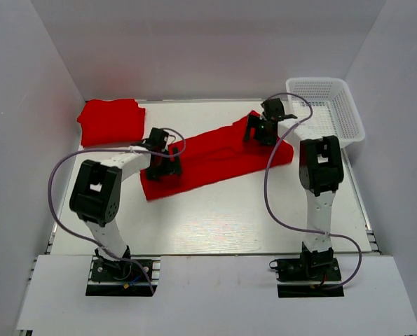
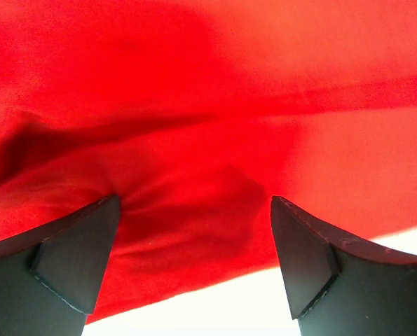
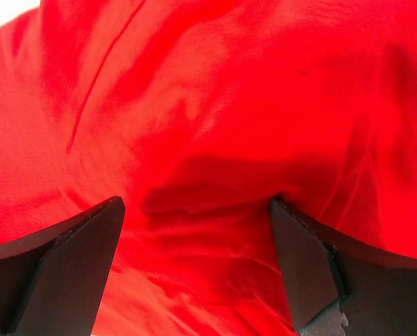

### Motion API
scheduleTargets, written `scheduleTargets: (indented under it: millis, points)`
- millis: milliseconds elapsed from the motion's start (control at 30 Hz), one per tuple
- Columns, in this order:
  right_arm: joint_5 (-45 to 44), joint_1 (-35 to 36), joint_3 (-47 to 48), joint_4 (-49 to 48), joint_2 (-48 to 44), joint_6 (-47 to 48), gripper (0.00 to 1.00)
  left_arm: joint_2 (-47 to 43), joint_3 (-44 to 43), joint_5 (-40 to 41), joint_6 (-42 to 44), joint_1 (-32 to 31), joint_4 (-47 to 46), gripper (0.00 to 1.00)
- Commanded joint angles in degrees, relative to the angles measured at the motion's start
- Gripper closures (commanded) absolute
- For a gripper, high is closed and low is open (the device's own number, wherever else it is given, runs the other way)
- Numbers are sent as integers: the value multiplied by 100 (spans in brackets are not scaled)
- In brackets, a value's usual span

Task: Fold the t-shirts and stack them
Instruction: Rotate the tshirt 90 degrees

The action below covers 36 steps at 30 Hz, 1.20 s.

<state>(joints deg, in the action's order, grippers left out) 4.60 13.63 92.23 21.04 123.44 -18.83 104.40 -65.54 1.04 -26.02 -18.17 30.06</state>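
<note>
Two red shirts lie on the white table (image 1: 215, 224). The folded t-shirt (image 1: 110, 120) sits at the far left corner, close beside the left arm. It looks done, and I think it is the start of the stack. The long t-shirt (image 1: 215, 157) lies in the middle as a band that runs from low on the left up to the right, so it seems to be folded along its length and not yet across. Each arm is at one end of this band, and I think that is so they can lift both ends together. The left gripper (image 1: 165, 159) is down on the left end, near the front edge of the cloth. Its fingers (image 2: 82, 259) are spread wide with a small bunch of red cloth between them, and they are not pinching it yet. The right gripper (image 1: 264, 126) is down on the far right end, and its fingers (image 3: 303, 266) are spread wide over wrinkled cloth too. Both arms bend at the elbow and reach forward with their wrists tipped down. A white basket (image 1: 331, 105) stands at the far right corner, just beside the right arm.
</note>
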Motion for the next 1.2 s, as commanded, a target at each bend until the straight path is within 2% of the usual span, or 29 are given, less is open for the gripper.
scheduleTargets:
  millis: [0,33,67,100,133,267,333,467,667,800,967,1067,1100,1167]
  points:
    - [574,16,716,49,951,169,10,-200,1173,-1481,-429,-501,1106,1]
    - [969,34,1344,41,1111,195,10,-323,1288,-1780,-430,-894,1203,1]
    - [1164,52,1568,15,1391,291,10,-428,1394,-2244,-430,-1133,1308,1]
    - [1697,104,1797,-3,1689,301,10,-595,1395,-2405,-430,-1379,1413,1]
    - [1867,157,2434,-47,1806,336,10,-657,1395,-2598,-430,-1869,1510,1]
    - [2405,281,3019,-1116,2385,170,10,-606,474,-3845,254,-2769,1679,1]
    - [2580,360,3169,-1487,2457,-68,10,-448,-43,-3848,658,-3111,1836,1]
    - [2729,430,3380,-1963,2571,-270,10,403,-714,-3989,1195,-3472,2257,1]
    - [2810,518,3197,-1954,2537,-270,10,740,-978,-4173,1380,-3667,2003,1]
    - [2687,500,3117,-1735,2239,-16,10,486,-1618,-3498,1433,-3667,2065,1]
    - [2257,527,2943,-1208,1298,467,10,46,-2270,-3084,1486,-3545,2126,1]
    - [1959,562,2713,-867,780,529,10,-471,-2507,-2216,1241,-3544,2249,1]
    - [1853,579,2670,-786,709,538,10,-673,-2508,-1561,1118,-3544,2249,1]
    - [1545,615,2345,-558,306,564,10,-1429,-2263,-881,611,-3482,2249,1]
